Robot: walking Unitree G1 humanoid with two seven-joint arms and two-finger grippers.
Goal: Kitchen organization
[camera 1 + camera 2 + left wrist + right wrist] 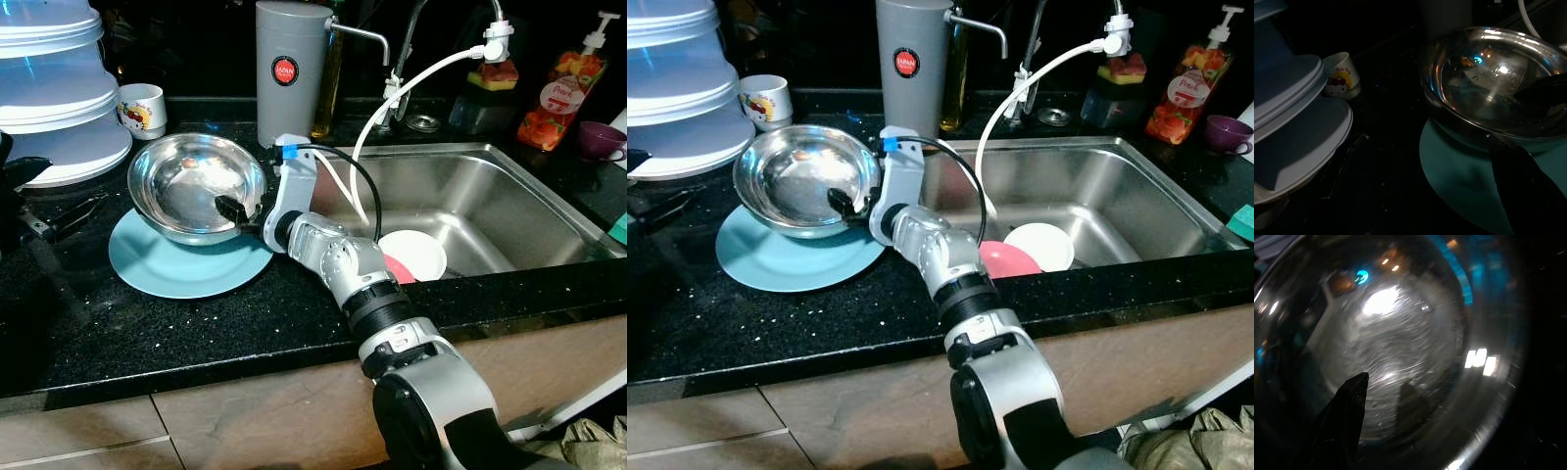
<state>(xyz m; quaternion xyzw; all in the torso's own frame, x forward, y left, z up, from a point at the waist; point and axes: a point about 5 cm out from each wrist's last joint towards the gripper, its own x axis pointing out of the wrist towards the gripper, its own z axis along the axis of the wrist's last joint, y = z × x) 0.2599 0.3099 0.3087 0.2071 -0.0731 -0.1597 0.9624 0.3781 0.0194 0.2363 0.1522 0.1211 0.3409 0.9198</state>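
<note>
Beside the sink's [549,186] left rim, the steel bowl [191,186] is held tilted over a blue plate [181,264] on the bench [118,323]. The right gripper [238,211] clamps the bowl's rim, one finger inside, one outside.
</note>
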